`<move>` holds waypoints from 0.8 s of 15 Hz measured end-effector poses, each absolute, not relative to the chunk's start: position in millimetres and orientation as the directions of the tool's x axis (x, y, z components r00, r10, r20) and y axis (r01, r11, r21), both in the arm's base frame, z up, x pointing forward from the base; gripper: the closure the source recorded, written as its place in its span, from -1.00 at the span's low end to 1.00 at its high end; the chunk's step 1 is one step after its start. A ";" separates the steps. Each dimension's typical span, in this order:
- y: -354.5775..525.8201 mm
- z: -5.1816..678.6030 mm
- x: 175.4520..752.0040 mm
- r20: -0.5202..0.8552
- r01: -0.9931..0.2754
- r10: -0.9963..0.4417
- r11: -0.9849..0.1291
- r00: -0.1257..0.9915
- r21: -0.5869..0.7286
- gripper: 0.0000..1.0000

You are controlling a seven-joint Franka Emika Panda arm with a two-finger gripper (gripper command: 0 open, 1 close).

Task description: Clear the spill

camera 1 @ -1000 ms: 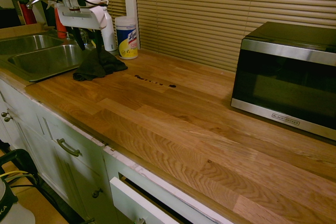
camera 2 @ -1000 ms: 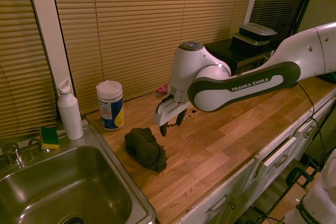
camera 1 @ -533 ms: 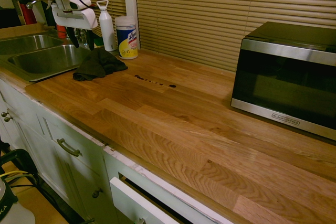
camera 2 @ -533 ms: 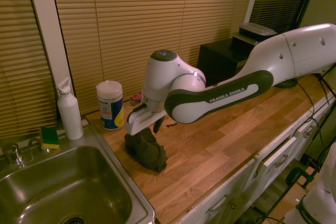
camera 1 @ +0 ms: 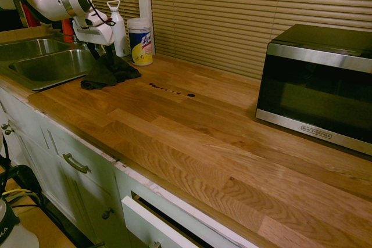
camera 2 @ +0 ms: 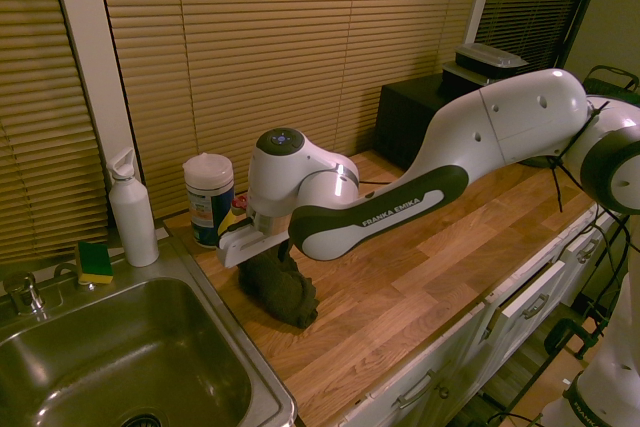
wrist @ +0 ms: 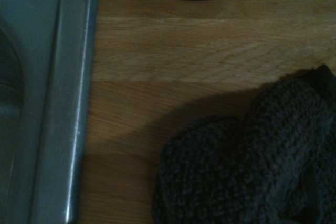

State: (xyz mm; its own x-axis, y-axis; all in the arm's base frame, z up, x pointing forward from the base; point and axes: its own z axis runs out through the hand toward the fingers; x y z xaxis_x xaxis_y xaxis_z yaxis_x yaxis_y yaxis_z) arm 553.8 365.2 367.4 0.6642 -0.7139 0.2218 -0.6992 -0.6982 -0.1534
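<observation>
Dark grey-black and rumpled, the rag [camera 1: 109, 74] is lying in a heap on the wooden worktop [camera 1: 197, 143], close beside the metal sink [camera 1: 55, 65]. Right above it the claw [camera 1: 102, 55] is hanging with its two dark fingers spread wide, pointing down; whether their tips are touching the fabric, I cannot tell. The spill [camera 1: 172, 90] is sitting on the bare wood between the rag and the microwave [camera 1: 319, 85], nearer the rag: a short broken trail of small dark drops, ending in a bigger blot on the microwave side. In the second exterior view the arm [camera 2: 390, 212] is reaching low across the worktop and the spill is not showing. Behind the rag, the wipes canister [camera 1: 140, 42] is standing upright with its blue and yellow label, and a white bottle [camera 1: 119, 34] with a looped top is standing just beside it. A green and yellow sponge [camera 2: 95, 263] is resting at the back edge of the sink, between the faucet [camera 2: 27, 293] and the bottle. Lidded dark containers [camera 2: 482, 69] are resting on top of the microwave. Seen from the wrist, the rag's coarse weave is filling one corner, while the canister's base and the sink's rim are showing apart from it
</observation>
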 end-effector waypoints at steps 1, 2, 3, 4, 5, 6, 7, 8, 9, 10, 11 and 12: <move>363.6 364.0 557.1 0.223 -0.705 -0.718 -0.694 0.660 -0.148 1.00; 360.7 361.0 559.9 0.224 -0.711 -0.721 -0.690 0.656 -0.139 1.00; 358.0 357.9 562.3 0.225 -0.715 -0.724 -0.686 0.653 -0.133 1.00; 356.2 355.2 563.7 0.225 -0.718 -0.725 -0.684 0.651 -0.129 1.00; 355.6 353.7 564.2 0.223 -0.720 -0.727 -0.683 0.650 -0.125 1.00; 355.4 353.9 564.5 0.222 -0.721 -0.727 -0.682 0.650 -0.121 1.00; 355.1 354.1 564.5 0.222 -0.722 -0.727 -0.682 0.650 -0.117 1.00; 354.3 354.1 564.7 0.221 -0.723 -0.726 -0.682 0.651 -0.111 1.00; 353.3 354.6 565.6 0.218 -0.724 -0.726 -0.682 0.652 -0.107 1.00; 352.7 354.8 566.8 0.216 -0.724 -0.726 -0.682 0.653 -0.106 1.00; 352.2 354.7 567.6 0.213 -0.723 -0.725 -0.683 0.655 -0.103 1.00; 352.1 354.4 567.8 0.212 -0.722 -0.724 -0.685 0.657 -0.101 1.00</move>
